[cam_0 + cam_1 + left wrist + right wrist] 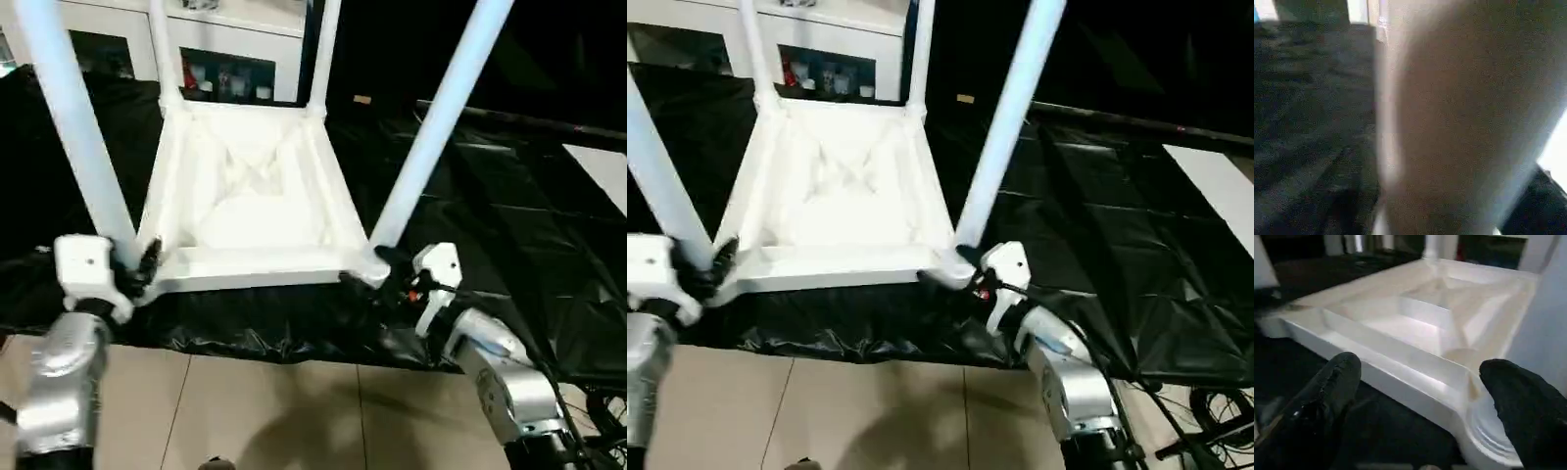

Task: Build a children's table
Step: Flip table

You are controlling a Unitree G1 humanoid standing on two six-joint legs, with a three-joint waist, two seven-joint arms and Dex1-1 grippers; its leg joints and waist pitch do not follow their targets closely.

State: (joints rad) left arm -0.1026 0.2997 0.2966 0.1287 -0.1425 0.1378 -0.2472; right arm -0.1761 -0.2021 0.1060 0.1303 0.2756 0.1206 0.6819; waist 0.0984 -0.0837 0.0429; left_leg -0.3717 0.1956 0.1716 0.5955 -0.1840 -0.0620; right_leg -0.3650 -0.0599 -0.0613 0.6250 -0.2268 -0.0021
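The children's table [250, 196] lies upside down on the black-draped table [509, 245], its ribbed underside facing up and all four tapered legs rising from the corner sockets, which is the sensible way to build it, since the sockets are open to the top and each leg can be pushed straight down. It sits at the near edge of the black cloth, close to the robot, with a white glass-door cabinet [225, 59] beyond its far side. The left gripper [137, 266] is at the table's near left corner, right against the base of the near left leg [78, 127]; whether its fingers are closing on the leg or only beside it cannot be told, as the leg blocks the wrist view. The right gripper [1420, 396] stands at the near right corner with its jaws spread wide and empty, one finger on each side of the corner socket [1484, 426], apparently placed to steady or grasp the frame there. With every leg in place, the likely remaining work is seating the legs and turning the table upright.
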